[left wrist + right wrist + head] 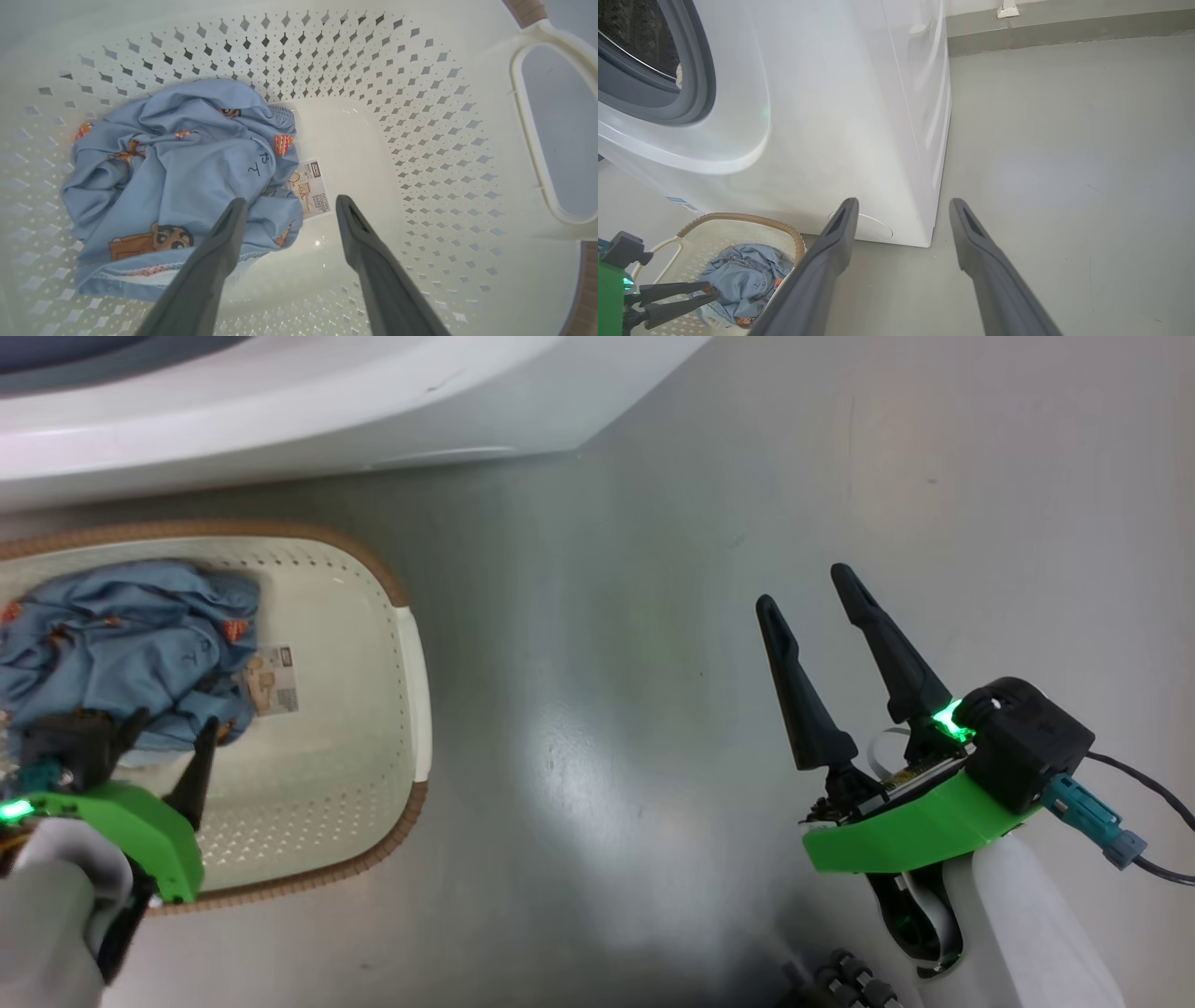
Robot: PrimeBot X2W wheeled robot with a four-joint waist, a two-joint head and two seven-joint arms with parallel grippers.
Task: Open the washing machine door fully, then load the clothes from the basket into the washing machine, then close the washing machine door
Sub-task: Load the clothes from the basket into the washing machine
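My left claw (289, 201) is spread wide and grips nothing. It hangs above the basket (420, 116), fingers pointing down at the basket's floor. In my left wrist view one finger (219, 252) crosses the near hem of the clothes (177, 168), and the other stands over bare plastic. The first finger's tip does not touch the fabric. Between the two tips lies the paper label (310, 186), flat on the basket floor with one edge tucked under the cloth.

The clothes are a crumpled light blue bundle with orange-brown cartoon prints. They are heaped against the perforated wall on the side away from the cream handle, and the floor towards that handle is bare.

My right claw (804, 586) is equally wide and holds nothing. It is out over the grey floor (653, 616), well apart from the basket's brown woven rim.

The basket stands on the floor just in front of the washing machine (831, 116), close to its lower front edge. A small round flap (878, 228) sits low near the machine's front corner. Higher up, the grey-blue gasket (691, 70) rings a dark steel drum (635, 37).
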